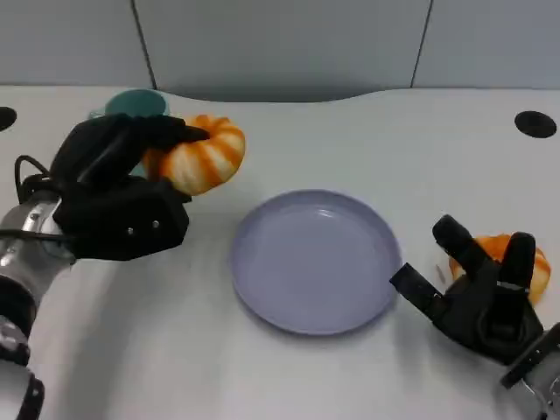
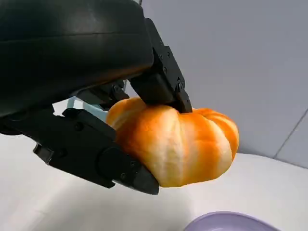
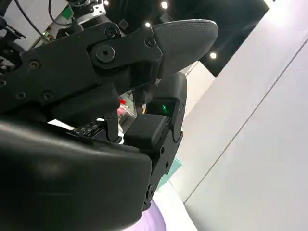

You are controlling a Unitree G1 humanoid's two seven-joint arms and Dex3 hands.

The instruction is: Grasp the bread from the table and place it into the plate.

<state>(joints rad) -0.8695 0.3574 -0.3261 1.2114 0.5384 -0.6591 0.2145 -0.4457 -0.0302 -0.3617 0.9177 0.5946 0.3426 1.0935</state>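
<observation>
The left hand (image 1: pixel 118 188) grips a striped orange bread (image 1: pixel 203 156) above the white tabletop (image 1: pixel 289 367), up and to the left of the lavender plate (image 1: pixel 315 261), which holds nothing and has bare tabletop on every side. The right hand (image 1: pixel 477 293) hovers right of the plate with fingers apart, holding nothing, a second bread (image 1: pixel 507 255) just behind it. A teal object (image 1: pixel 136 103) sits by the far edge.
</observation>
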